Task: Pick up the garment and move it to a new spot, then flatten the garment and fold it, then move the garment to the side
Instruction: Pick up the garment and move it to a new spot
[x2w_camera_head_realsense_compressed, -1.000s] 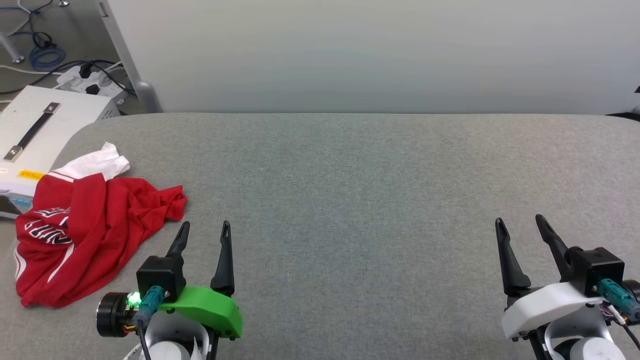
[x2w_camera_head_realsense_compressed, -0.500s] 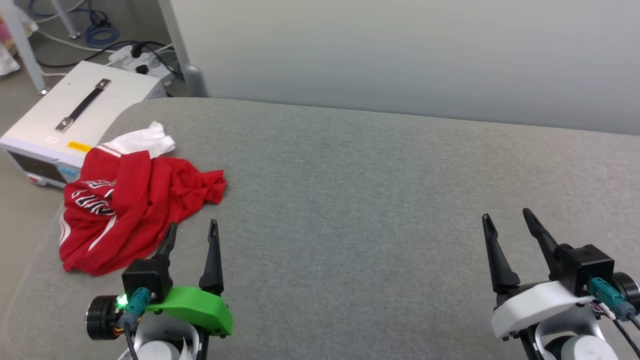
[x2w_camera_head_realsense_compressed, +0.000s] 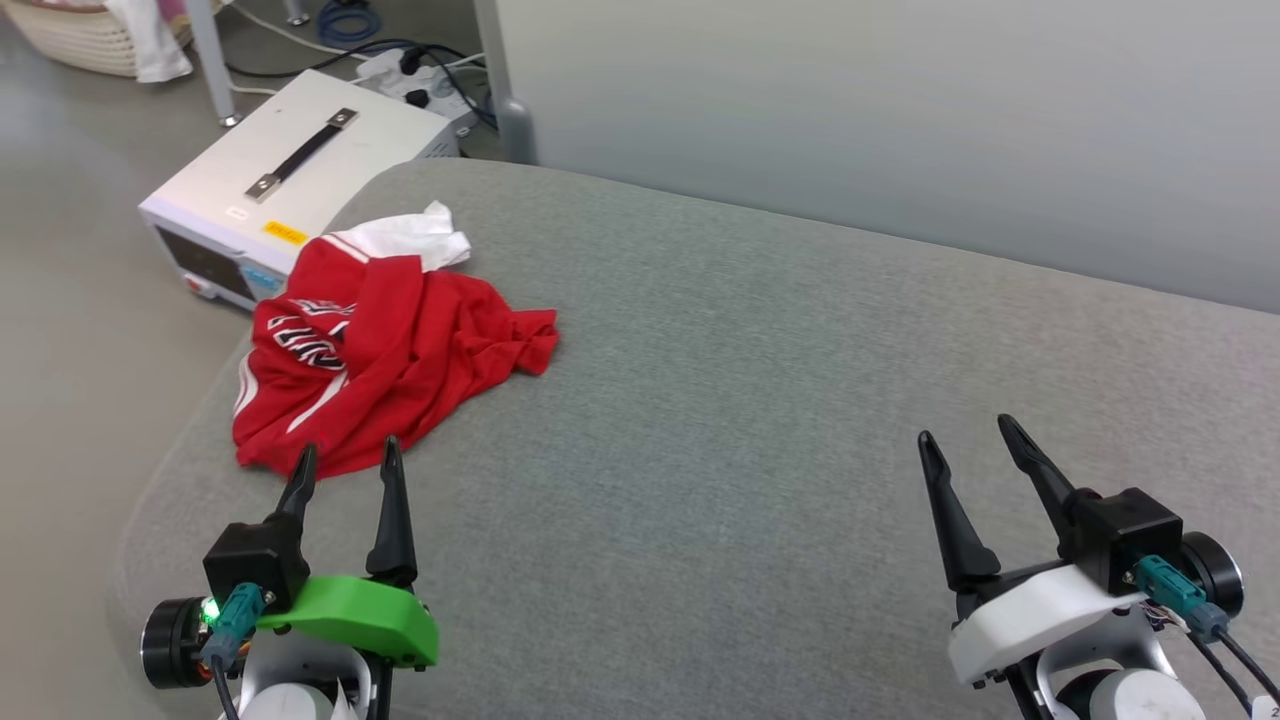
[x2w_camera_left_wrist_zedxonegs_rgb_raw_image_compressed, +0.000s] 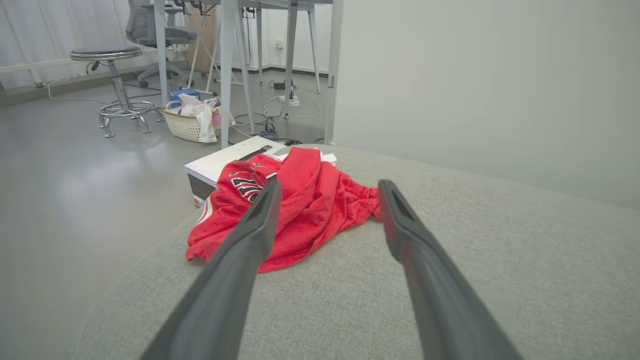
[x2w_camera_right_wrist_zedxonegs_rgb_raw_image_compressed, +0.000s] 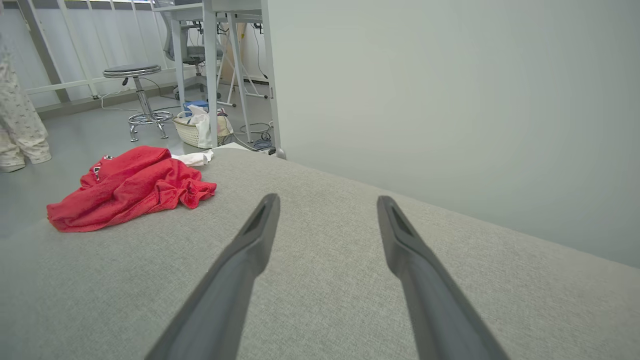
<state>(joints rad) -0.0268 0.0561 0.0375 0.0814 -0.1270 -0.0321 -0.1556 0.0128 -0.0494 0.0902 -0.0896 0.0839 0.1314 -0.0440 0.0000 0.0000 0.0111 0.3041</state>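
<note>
Garment (x2w_camera_head_realsense_compressed: 390, 340), one crumpled heap, lies just beyond left pincer (x2w_camera_head_realsense_compressed: 348, 446), far from right pincer (x2w_camera_head_realsense_compressed: 964, 430), both spread.

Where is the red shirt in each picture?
Head view: the red shirt lies upper left, just beyond the left gripper.
Left wrist view: red shirt sits mid-picture, slightly left.
Right wrist view: red shirt lies at the left, middle height.
Shared landmark: the woven basket on the floor beyond it.
</note>
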